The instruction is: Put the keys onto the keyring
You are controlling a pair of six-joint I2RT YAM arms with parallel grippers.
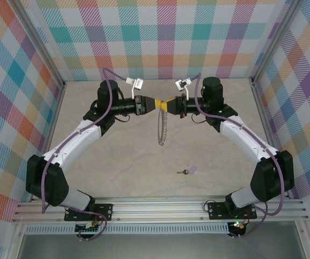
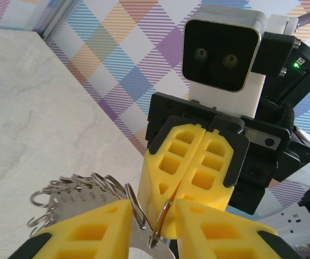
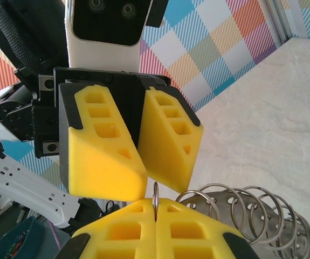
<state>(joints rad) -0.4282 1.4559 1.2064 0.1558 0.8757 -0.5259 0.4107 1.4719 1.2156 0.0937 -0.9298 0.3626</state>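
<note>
Both grippers meet tip to tip high over the back of the table. My right gripper (image 1: 168,104) (image 3: 156,209) is shut on one small loop of the keyring (image 1: 162,128) (image 3: 241,213), which hangs down edge-on below the fingertips. It is a silver piece with a flat metal part and several wire loops (image 2: 63,195) along its rim. My left gripper (image 1: 156,104) (image 2: 153,218) is open, its yellow fingers either side of the pinched loop with a gap between them. The tiny key (image 1: 189,170), lilac head and dark blade, lies alone on the table at the near right.
The pale marble-look table (image 1: 117,156) is boxed in by checked walls on three sides. A metal rail (image 1: 160,208) carrying both arm bases runs along the near edge. Both white arms angle inward from the lower corners.
</note>
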